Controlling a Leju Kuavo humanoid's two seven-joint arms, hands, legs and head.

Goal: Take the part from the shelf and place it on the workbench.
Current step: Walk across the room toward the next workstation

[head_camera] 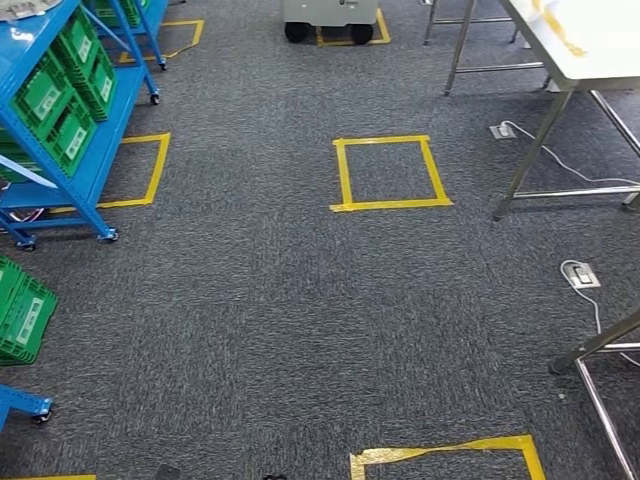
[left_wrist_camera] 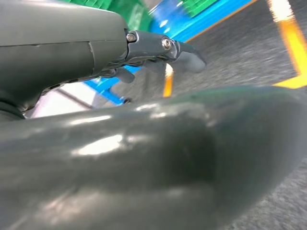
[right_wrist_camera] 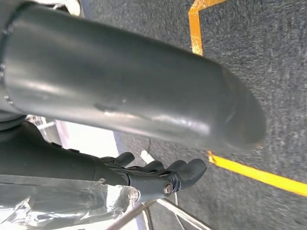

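Observation:
The blue shelf (head_camera: 96, 165) stands at the left with several green bins (head_camera: 56, 110) on its sloped tiers; I cannot make out a part in them. The white workbench (head_camera: 604, 50) is at the far right on metal legs. My left hand (left_wrist_camera: 152, 148) hangs near the shelf, its fingers (left_wrist_camera: 173, 50) stretched out straight and holding nothing. My right hand (right_wrist_camera: 137, 96) hangs over the carpet, fingers (right_wrist_camera: 170, 175) extended and apart from the thumb, with nothing between them. Crinkled clear plastic (right_wrist_camera: 54, 203) covers the back of that hand and wrist.
Yellow tape squares (head_camera: 390, 173) mark the grey carpet ahead and near my feet (head_camera: 445, 455). A wheeled cart (head_camera: 330, 18) stands far ahead. Floor sockets with cables (head_camera: 581, 274) lie by the workbench legs (head_camera: 532, 155). Another green bin (head_camera: 21, 312) sits at the near left.

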